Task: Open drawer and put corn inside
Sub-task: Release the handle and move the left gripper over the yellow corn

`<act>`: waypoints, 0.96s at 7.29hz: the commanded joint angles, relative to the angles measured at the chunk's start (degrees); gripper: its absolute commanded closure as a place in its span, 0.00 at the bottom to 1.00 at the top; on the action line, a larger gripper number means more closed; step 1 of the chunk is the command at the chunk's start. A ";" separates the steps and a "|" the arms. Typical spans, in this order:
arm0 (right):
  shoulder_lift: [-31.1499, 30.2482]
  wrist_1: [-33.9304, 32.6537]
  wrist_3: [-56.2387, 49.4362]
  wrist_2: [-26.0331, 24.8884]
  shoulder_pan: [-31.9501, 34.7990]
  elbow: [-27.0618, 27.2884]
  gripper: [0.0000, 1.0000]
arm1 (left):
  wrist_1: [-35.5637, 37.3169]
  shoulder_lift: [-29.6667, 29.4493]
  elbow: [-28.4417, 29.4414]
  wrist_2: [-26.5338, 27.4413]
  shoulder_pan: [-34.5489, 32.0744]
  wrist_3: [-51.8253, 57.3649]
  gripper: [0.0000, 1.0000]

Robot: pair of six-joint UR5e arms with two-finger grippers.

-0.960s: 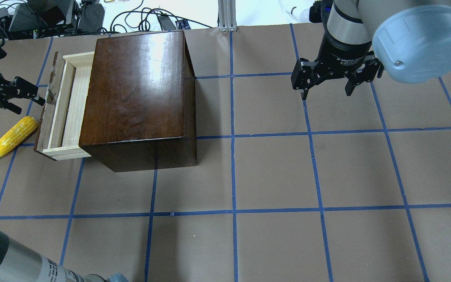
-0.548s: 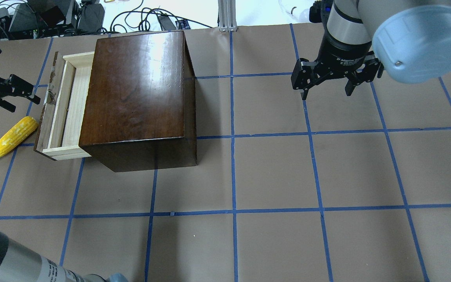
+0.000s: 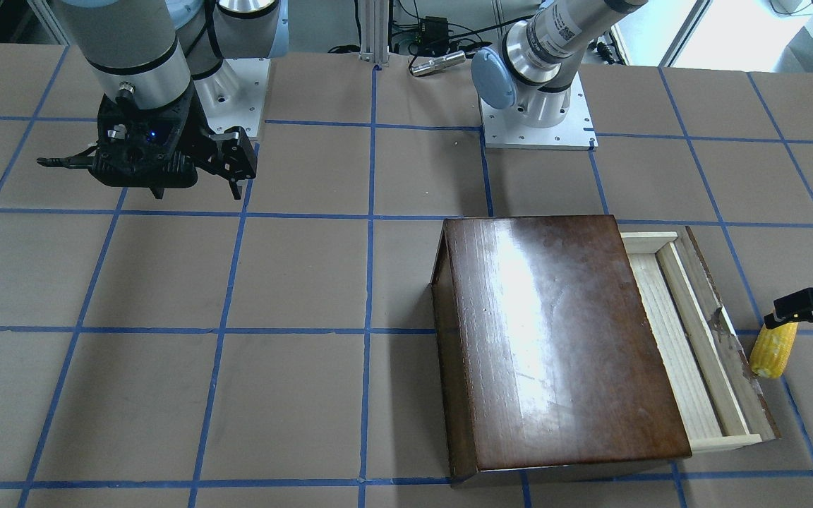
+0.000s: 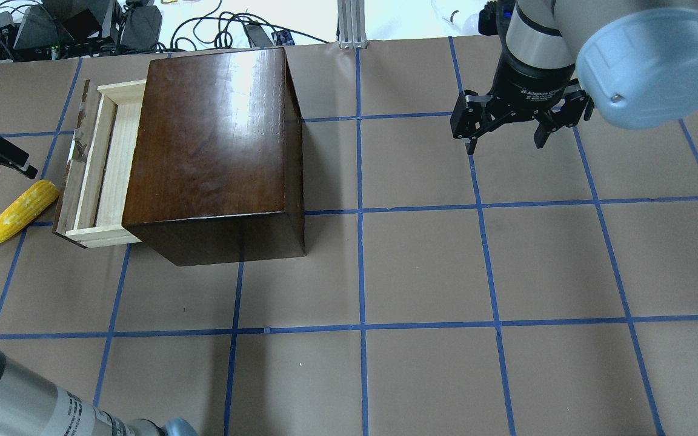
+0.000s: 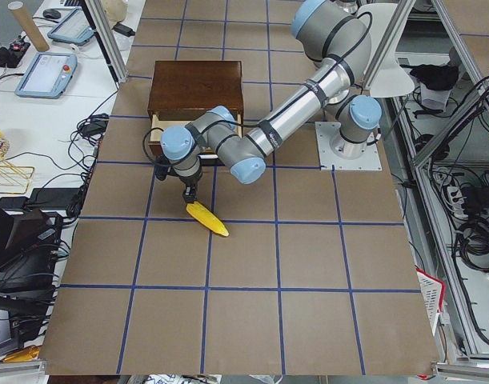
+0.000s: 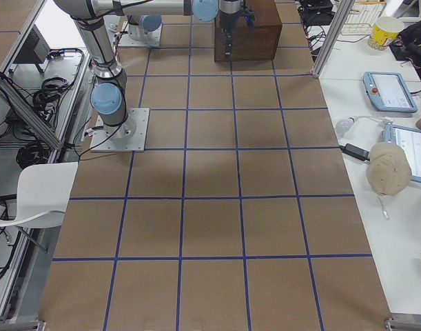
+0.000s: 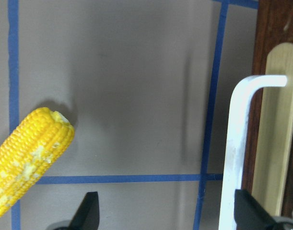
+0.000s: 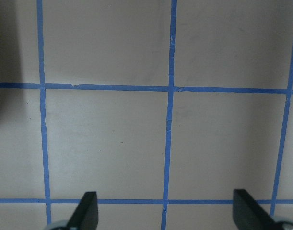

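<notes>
Surface (image 4: 422, 266): brown paper, flat.
Tape (image 4: 361, 266): blue lines marking a grid of squares across the surface.
Chair (image 6: 38, 192): white, beside the surface's long edge.
Bench (image 6: 348, 96): white, along the opposite edge.
Tablets (image 6: 387, 91): 2, lying on the bench.
Cup (image 6: 388, 31): yellow, on the bench.
Cables (image 4: 216, 27): black, beyond the far edge.

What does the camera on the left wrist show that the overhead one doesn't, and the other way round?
Only the left wrist view clearly shows the white bent handle on the drawer front. Only the overhead view shows the whole dark box and the right gripper, open and empty. Both show the corn lying outside the pulled-out drawer.
</notes>
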 commanded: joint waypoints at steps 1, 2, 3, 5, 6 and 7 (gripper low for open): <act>0.00 0.00 0.00 0.00 -0.01 0.00 0.00 | 6.28 -4.56 -0.25 4.83 0.24 6.91 0.00; 0.00 0.00 0.00 0.00 -0.01 0.00 0.00 | 7.17 -5.63 -0.60 4.93 0.24 7.04 0.00; 0.00 0.00 0.00 0.00 -0.01 0.00 0.00 | 7.27 -6.43 -0.87 4.93 0.32 7.13 0.00; 0.00 0.00 0.00 0.00 -0.01 0.00 0.00 | 7.27 -7.31 -1.22 4.93 0.59 8.43 0.00; 0.00 0.00 0.00 0.00 -0.01 0.00 0.00 | 7.44 -7.57 -1.05 5.02 0.59 8.71 0.00; 0.00 0.00 0.00 0.00 -0.01 0.00 0.00 | 7.88 -7.84 -1.31 5.02 0.59 8.71 0.00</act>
